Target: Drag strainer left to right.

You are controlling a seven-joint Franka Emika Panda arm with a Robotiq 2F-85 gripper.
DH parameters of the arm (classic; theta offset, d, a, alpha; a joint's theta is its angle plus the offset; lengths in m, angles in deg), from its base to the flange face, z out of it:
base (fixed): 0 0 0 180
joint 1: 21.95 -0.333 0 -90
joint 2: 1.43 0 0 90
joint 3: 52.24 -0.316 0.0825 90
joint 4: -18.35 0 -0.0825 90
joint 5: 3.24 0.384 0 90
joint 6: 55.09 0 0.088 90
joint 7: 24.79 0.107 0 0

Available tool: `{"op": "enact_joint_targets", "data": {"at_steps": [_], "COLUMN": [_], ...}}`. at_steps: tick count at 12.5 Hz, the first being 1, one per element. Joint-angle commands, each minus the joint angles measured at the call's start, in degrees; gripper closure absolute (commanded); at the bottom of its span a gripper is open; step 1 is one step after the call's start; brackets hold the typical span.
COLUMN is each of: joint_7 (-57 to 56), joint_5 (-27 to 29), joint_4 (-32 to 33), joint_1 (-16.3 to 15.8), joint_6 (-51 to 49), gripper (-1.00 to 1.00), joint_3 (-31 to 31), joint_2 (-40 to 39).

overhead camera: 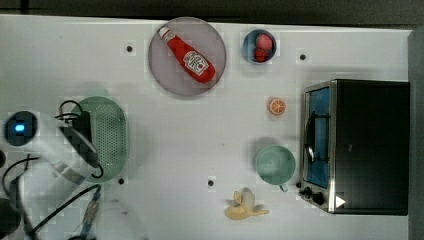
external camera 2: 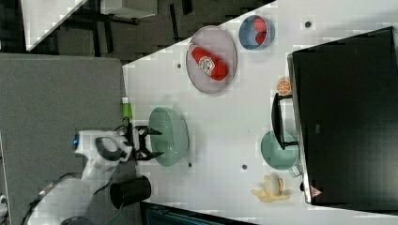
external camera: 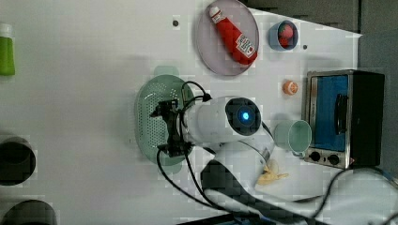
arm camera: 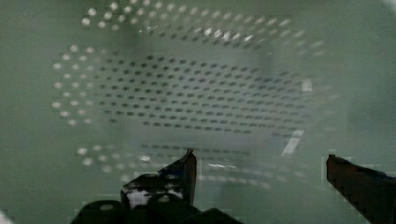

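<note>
strainer point(overhead camera: 111, 137), a pale mint-green oval with a wide rim and a dotted perforated floor, lies on the white desk point(overhead camera: 190, 150) at about nine o'clock in the top view, well apart from the toaster oven point(overhead camera: 357, 145) at three o'clock. the robot's hand point(arm camera: 259, 170) hovers just above its bowl with both black fingers spread wide and nothing between them; the wrist view looks straight down onto the holes. a grey plate point(overhead camera: 165, 75) carrying a ketchup bottle point(overhead camera: 190, 55) sits at twelve o'clock, and a small green cup point(overhead camera: 275, 165) stands near the oven, with a banana point(overhead camera: 245, 207) at five o'clock. the strainer looks like light, stiff, smooth plastic, so it should slide easily and may skid or tip if pushed high. a sound hold would be one finger inside the wall and one outside, low on the rim, or pressing down into the bowl.
</note>
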Motion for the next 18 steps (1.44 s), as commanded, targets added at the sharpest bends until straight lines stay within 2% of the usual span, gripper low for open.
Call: {"op": "enact_joint_targets", "data": {"at_steps": [1,8,14,18], "joint_7": [2.7,2.3,0.2,-5.8], "joint_5": [0.0,-1.5,-1.5,-1.5], "joint_4": [2.4,9.2,17.6,21.1], "joint_1": [1.7,2.7,8.1,11.4], "joint_6": [4.2,8.8,11.6,14.4], "gripper": [-1.0,-1.0,-1.0,-1.0], "joint_3": [3.2,7.6,7.9,9.9], "joint_2": [0.9,2.4,8.6,10.1]}}
